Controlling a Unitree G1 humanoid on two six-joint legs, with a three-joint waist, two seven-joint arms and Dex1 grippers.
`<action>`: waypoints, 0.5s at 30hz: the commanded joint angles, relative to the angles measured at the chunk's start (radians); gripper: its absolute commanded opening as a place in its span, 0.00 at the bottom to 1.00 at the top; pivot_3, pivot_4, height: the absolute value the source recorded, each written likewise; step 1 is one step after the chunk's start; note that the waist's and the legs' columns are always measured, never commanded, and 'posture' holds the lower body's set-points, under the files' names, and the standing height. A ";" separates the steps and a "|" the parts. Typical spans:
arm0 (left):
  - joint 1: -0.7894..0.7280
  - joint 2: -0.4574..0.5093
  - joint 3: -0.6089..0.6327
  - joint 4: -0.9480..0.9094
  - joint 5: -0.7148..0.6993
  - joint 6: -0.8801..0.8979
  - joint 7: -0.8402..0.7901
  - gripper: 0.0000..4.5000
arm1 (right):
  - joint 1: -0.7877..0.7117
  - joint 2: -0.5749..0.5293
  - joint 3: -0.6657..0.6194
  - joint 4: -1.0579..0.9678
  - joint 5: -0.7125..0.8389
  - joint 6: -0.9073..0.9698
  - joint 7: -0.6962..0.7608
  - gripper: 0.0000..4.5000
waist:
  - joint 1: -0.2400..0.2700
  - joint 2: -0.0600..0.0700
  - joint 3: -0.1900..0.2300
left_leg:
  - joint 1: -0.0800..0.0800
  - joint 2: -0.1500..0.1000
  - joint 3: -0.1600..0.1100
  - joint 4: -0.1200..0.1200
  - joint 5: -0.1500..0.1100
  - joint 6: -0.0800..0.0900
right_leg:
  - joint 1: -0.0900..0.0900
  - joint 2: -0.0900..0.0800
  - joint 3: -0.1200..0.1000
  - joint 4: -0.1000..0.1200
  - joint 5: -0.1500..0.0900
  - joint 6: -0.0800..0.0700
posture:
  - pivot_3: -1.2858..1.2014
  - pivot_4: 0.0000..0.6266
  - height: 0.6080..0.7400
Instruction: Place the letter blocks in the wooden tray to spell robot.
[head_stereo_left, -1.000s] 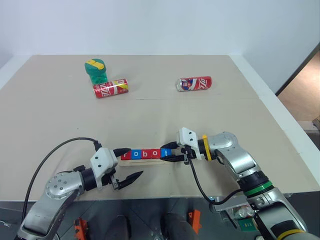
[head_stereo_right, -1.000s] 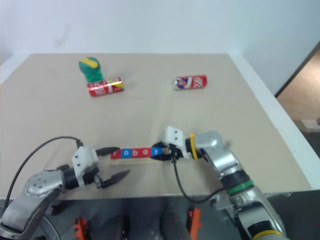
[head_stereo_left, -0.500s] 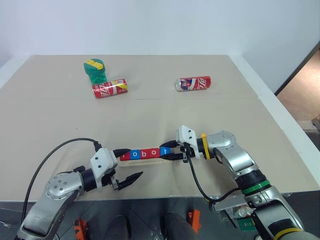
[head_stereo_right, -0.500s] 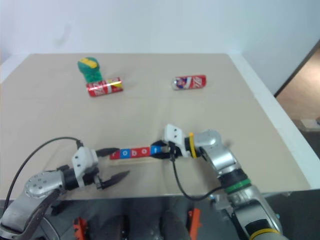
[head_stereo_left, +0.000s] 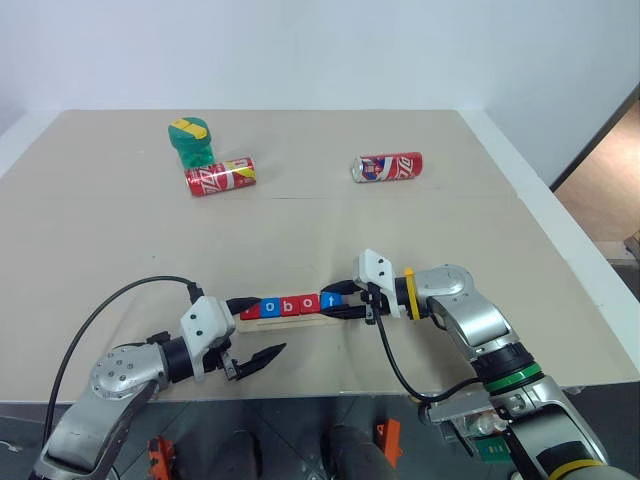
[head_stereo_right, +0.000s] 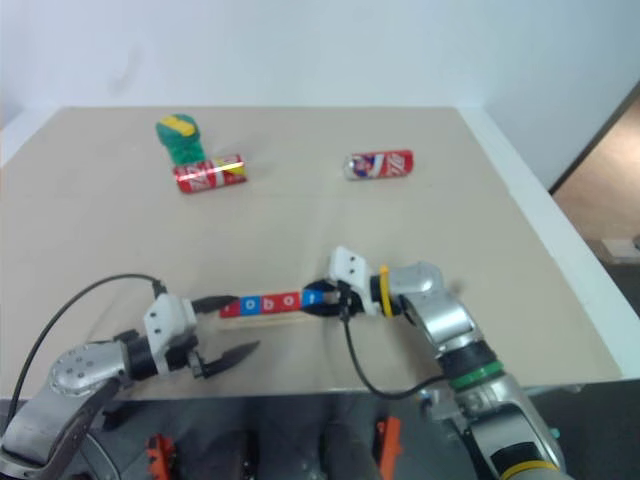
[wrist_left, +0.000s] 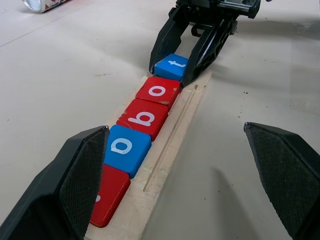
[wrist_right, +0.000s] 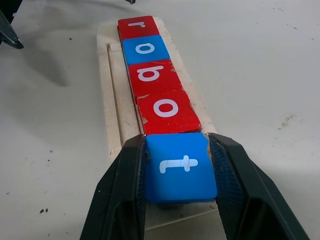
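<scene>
Five letter blocks lie in a row on the wooden tray (wrist_right: 107, 75) and read r (wrist_right: 139, 23), o (wrist_right: 146, 48), b (wrist_right: 151, 73), o (wrist_right: 167, 108), t (wrist_right: 178, 165). My right gripper (wrist_right: 177, 145) is shut on the blue t block at the tray's right end, one finger on each side. In the left eye view the tray (head_stereo_left: 290, 321) lies near the table's front edge, with the right gripper (head_stereo_left: 331, 302) at its right end. My left gripper (head_stereo_left: 270, 324) stands open at the tray's left end, its fingers (wrist_left: 85, 170) straddling the red r block without touching it.
Two red soda cans (head_stereo_left: 221, 177) (head_stereo_left: 387, 166) lie on their sides at the back of the table. A green container with a yellow top (head_stereo_left: 190, 141) stands behind the left can. The table's right edge (head_stereo_left: 560, 230) drops off to the floor.
</scene>
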 joint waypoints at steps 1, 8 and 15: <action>-0.015 -0.001 -0.006 -0.006 0.008 -0.017 -0.005 1.00 | 0.010 -0.013 -0.038 -0.051 0.010 0.013 -0.020 0.39 | 0.000 0.000 0.000 | 0.000 0.000 0.000 0.000 0.000 0.000 | 0.000 0.000 0.000 0.000 0.000 0.000 | 0.52 0.24 1.00; -0.021 0.002 -0.005 0.001 0.011 -0.020 -0.012 1.00 | 0.027 -0.014 -0.046 -0.089 0.020 0.051 -0.044 0.39 | 0.000 0.000 0.000 | 0.000 0.000 0.000 0.000 0.000 0.000 | 0.000 0.000 0.000 0.000 0.000 0.000 | 0.52 0.24 1.00; -0.024 -0.002 -0.006 0.002 0.011 -0.020 -0.017 1.00 | 0.051 -0.019 -0.062 -0.131 0.031 0.104 -0.079 0.64 | 0.001 0.000 0.000 | 0.000 0.000 0.000 0.000 0.000 0.000 | 0.000 0.000 0.000 0.000 0.000 0.000 | 0.52 0.24 1.00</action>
